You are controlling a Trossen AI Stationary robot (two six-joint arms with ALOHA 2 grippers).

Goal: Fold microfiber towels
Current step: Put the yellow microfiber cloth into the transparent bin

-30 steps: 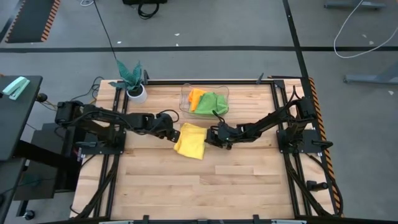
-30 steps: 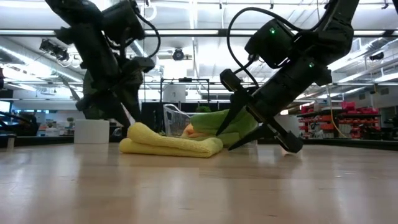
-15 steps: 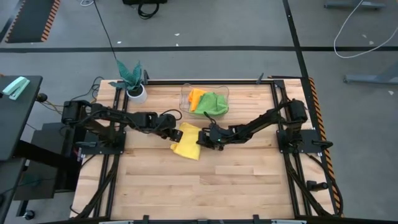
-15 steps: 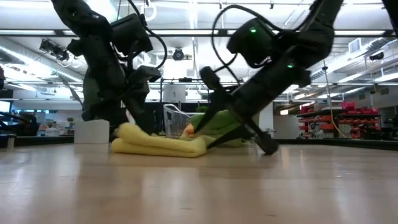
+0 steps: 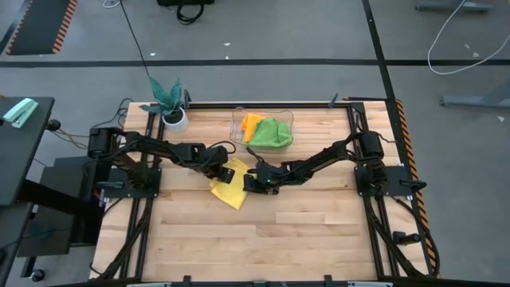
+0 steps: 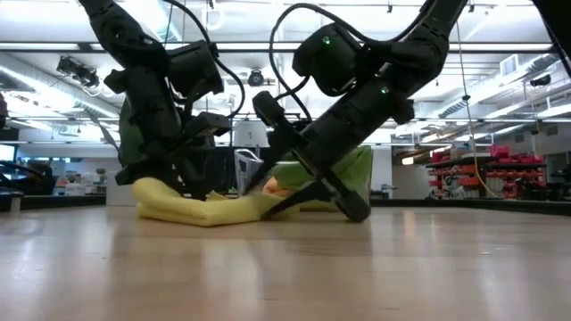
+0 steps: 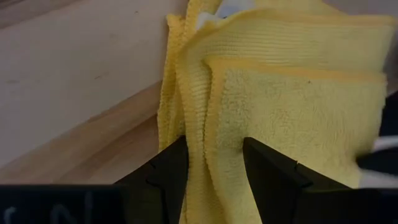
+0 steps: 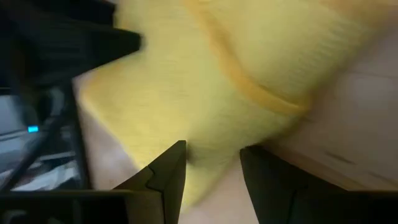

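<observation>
High view shows both arms meeting over the yellow towel (image 5: 229, 185) at mid-table, the left gripper (image 5: 224, 168) on one side of the folded cloth and the right gripper (image 5: 250, 180) on the other. Left wrist view has that arm's two dark fingers (image 7: 166, 169) set astride the towel's layered edges, with a gap between them and cloth running into it; whether they pinch or merely straddle cannot be told. Right wrist view shows the right arm's fingers parted as well, yellow pile directly ahead of the tips and bare wood just beside them. Low view finds the towel lying as a low, slightly rumpled bundle on the table (image 6: 285, 267), both grippers down at its level. Beyond the grippers, the clear bin (image 5: 283, 116) holds the orange towel (image 5: 250, 123) and a green towel (image 5: 272, 133). Judged from this, a neat fold wants both grippers to catch every layer at the edge, keep level with each other, and carry the cloth low so the stack does not splay or drag on the wood.
</observation>
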